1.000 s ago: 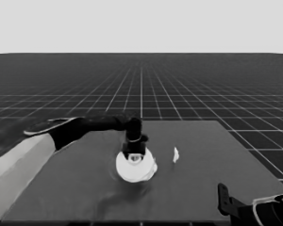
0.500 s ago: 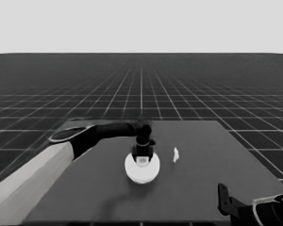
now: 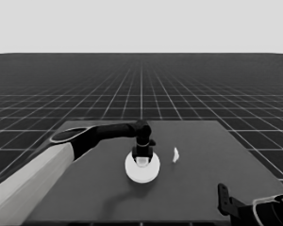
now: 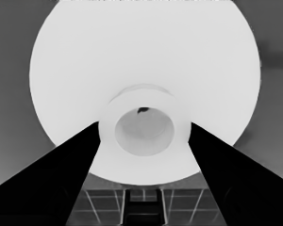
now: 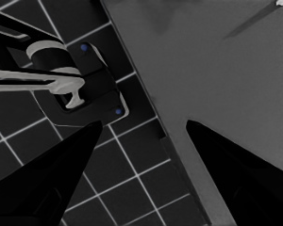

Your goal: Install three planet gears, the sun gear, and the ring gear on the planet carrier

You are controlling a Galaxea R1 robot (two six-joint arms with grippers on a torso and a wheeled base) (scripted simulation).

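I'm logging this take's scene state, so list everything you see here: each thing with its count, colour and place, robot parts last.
larger round part: one, white, middle of the table, raised hub up; it hides whatever is beneath it.
thin white piece: one, white, on the table just right of the larger round part, apart from it.
table: one, dark.
dark machinery: one, dark with pale bands and small blue lights, past the table's edge in the right wrist view.
left gripper: one, black, over the larger round part, fingers either side of its hub.
right gripper: one, black, parked at the lower right corner, fingers open.
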